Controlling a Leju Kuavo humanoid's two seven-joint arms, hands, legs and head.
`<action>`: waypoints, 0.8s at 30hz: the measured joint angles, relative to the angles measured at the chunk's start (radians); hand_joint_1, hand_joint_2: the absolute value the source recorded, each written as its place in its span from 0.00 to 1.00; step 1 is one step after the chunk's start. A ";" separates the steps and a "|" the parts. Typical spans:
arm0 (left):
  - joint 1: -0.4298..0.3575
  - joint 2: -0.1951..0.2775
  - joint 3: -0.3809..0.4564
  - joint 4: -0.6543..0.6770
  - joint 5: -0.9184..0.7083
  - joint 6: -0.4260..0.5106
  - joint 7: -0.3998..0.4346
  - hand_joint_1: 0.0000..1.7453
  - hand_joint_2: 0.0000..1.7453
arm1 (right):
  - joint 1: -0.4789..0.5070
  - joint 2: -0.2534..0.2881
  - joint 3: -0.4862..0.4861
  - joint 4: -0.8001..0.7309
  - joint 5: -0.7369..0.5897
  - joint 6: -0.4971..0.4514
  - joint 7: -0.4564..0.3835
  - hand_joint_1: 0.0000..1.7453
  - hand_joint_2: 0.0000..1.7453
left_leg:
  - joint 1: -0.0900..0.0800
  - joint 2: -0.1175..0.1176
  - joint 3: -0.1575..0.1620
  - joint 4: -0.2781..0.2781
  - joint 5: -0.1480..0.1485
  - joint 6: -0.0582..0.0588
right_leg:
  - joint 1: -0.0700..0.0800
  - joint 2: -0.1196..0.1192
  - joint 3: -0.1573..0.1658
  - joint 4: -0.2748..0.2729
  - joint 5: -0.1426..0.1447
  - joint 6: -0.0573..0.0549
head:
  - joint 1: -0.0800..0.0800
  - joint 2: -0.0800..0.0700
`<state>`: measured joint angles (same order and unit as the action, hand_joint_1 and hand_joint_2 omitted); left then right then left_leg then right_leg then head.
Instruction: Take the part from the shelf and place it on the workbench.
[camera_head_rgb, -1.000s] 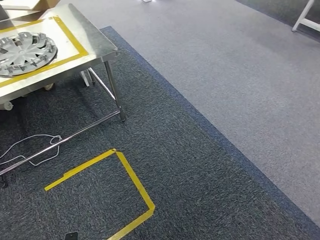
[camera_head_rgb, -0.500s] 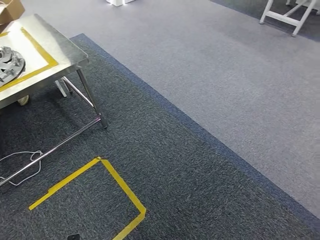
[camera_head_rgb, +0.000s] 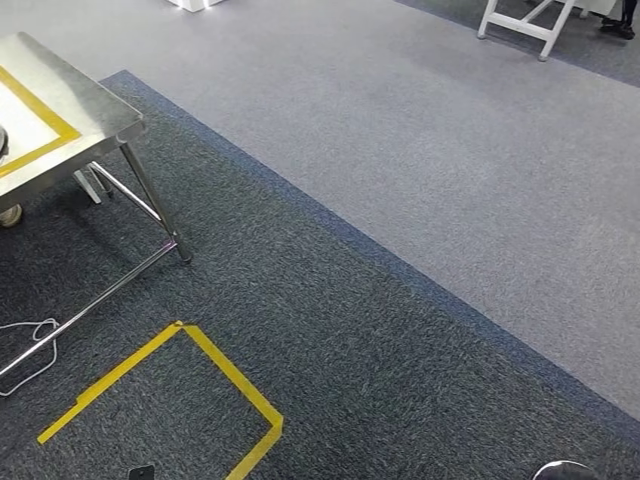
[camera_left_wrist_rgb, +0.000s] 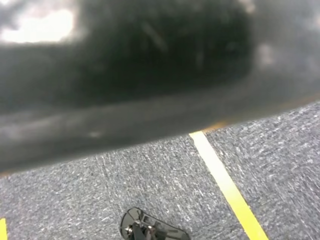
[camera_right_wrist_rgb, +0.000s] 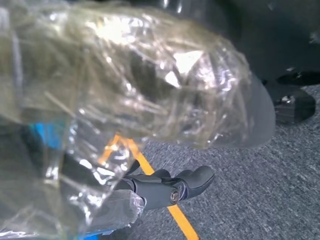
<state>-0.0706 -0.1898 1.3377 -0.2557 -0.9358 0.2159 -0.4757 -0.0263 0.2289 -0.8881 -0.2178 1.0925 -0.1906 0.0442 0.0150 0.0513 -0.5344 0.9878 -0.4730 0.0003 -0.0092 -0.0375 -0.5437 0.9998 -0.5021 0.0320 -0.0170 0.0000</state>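
At the far left of the head view stands the steel worktop (camera_head_rgb: 90, 105), its surface marked with a frame of yellow tape (camera_head_rgb: 45, 130); a sliver of a dark round thing shows at the very left edge of it, too little to name. Under it run the metal legs and crossbar (camera_head_rgb: 155, 215), with a white cable (camera_head_rgb: 30, 345) lying on the dark carpet (camera_head_rgb: 362, 350) near the crossbar. Nearer and a little to the right, a yellow tape rectangle (camera_head_rgb: 219, 365) is laid on the carpet. Further right the dark carpet gives way along a blue border to lighter grey floor (camera_head_rgb: 423, 120), and at the far right a white frame (camera_head_rgb: 528, 20) stands well apart.

In the left wrist view, part of the left hand (camera_left_wrist_rgb: 153, 231) shows low over the carpet beside a yellow line; whether its fingers are spread or curled I cannot tell. In the right wrist view the right hand (camera_right_wrist_rgb: 170, 187) shows dark fingers extended beneath a crinkled clear plastic wrapping (camera_right_wrist_rgb: 124, 80) that covers much of the picture; I cannot tell whether it grips anything.

No shelf is in sight, and I cannot say where the part is. My judgement: the robot has the worktop off to its left, so fetching a part from the shelf and setting it down are both left to do
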 joint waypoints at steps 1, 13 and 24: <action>0.000 0.000 0.000 0.000 0.000 0.000 0.000 0.00 0.00 | -0.001 0.000 0.000 0.000 0.000 0.000 0.000 0.00 0.00 | -0.001 0.004 0.002 0.000 -0.001 -0.006 | 0.003 -0.002 0.006 -0.014 0.002 -0.007 | -0.001 0.000; 0.000 0.001 0.000 0.000 -0.008 0.000 -0.001 0.00 0.00 | 0.001 0.000 0.000 0.000 0.001 0.005 0.004 0.00 0.00 | 0.006 -0.058 -0.062 0.153 -0.050 -0.028 | 0.005 0.086 0.022 -0.022 0.018 -0.044 | -0.012 0.000; -0.004 0.000 0.000 0.000 -0.010 0.000 -0.002 0.00 0.00 | -0.003 -0.002 0.000 0.000 0.004 0.006 0.005 0.00 0.00 | 0.000 -0.040 -0.003 0.002 0.000 0.018 | -0.001 0.051 -0.120 0.237 -0.121 0.009 | -0.005 0.000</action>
<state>-0.0744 -0.1893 1.3378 -0.2557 -0.9453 0.2163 -0.4780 -0.0292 0.2271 -0.8885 -0.2178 1.0963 -0.1851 0.0490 0.0152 0.0110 -0.5370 0.9895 -0.4734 0.0183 -0.0105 0.0139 -0.6642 1.2370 -0.6230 0.0415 -0.0216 0.0000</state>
